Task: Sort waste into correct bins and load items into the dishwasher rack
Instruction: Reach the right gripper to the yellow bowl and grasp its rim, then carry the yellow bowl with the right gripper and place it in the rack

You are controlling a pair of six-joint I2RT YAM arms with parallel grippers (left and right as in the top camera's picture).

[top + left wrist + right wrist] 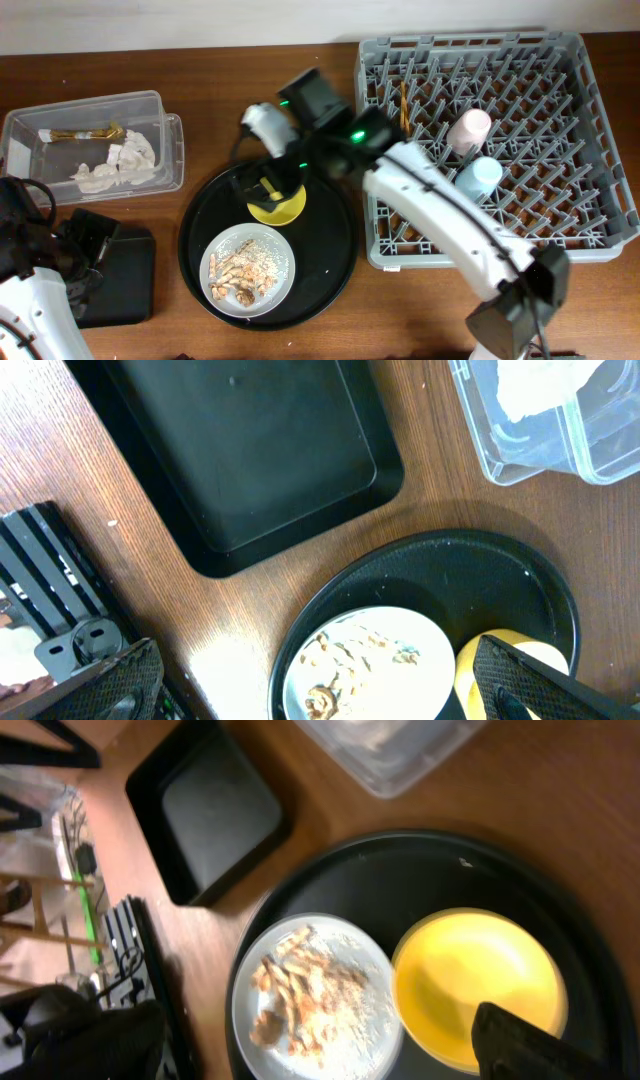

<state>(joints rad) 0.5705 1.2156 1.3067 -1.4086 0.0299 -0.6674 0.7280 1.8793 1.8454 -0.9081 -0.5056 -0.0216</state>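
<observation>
Closing from here risks trouble: your right gripper (320,1015) hangs with jaws wide apart, the yellow bowl (475,975) beneath one jaw and the plate (345,935) between them. A nudge could scatter its scraps (300,985).

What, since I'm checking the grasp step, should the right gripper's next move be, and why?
Probably lower the right gripper a long way and then close on the rim of the yellow bowl. Its jaws stand wide open over the bowl with nothing held. The bowl sits empty on the round black tray, while the pink cup and light-blue cup are already in the rack.
</observation>
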